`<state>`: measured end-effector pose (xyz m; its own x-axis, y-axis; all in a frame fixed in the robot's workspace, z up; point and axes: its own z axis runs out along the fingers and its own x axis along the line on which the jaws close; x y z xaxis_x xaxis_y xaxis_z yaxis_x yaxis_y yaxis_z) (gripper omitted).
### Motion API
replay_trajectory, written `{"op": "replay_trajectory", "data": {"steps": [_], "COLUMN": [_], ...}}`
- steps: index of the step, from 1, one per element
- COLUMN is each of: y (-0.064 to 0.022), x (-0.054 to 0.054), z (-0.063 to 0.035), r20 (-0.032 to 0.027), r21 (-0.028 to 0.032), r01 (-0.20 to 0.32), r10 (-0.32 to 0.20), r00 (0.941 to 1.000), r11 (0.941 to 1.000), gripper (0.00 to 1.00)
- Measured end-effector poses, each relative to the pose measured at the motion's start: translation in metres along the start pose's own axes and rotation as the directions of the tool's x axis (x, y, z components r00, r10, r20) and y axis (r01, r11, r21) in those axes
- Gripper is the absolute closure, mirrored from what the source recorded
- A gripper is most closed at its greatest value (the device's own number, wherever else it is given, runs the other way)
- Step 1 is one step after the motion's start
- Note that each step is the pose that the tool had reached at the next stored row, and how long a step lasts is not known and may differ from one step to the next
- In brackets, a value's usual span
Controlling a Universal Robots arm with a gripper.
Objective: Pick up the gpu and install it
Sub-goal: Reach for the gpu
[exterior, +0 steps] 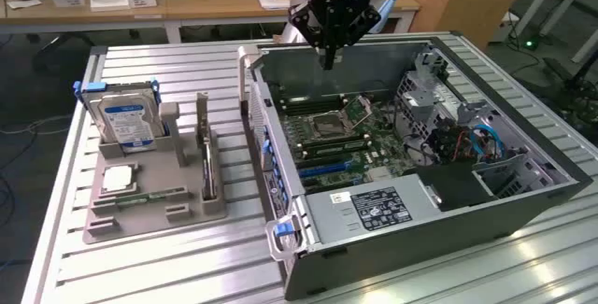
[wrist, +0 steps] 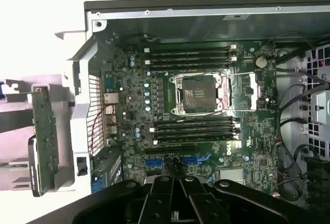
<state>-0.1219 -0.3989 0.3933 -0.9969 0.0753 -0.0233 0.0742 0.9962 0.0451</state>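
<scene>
Currently the gripper (exterior: 329, 59) hangs over the open case (exterior: 467, 234), near its far wall in the exterior view, jaws pressed together and holding nothing. The gpu (exterior: 207, 171) is well apart from them, standing on edge in a slot of the grey tray (exterior: 131, 221) outside the case, on the exterior view's left. That tray also holds an upright hard drive (exterior: 129, 118), a square chip (exterior: 120, 178) and a RAM stick (exterior: 150, 197). Inside the case lie the motherboard (exterior: 327, 146) and a power supply (exterior: 374, 209).

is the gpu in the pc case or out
Out: the gpu stands on edge in the grey holder beside the open case.
</scene>
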Motion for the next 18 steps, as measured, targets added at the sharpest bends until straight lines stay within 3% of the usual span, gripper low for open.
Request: {"op": "replay_trajectory", "data": {"steps": [4, 18], "y": [-0.0001, -0.0028], "x": [0.001, 0.03], "z": [0.0, -0.0008], "r20": [0.0, 0.0], "r21": [0.0, 0.0], "r01": [0.0, 0.0], "r10": [0.0, 0.0], "r00": [1.0, 1.0], "r11": [1.0, 1.0], "gripper": [0.89, 0.89]}}
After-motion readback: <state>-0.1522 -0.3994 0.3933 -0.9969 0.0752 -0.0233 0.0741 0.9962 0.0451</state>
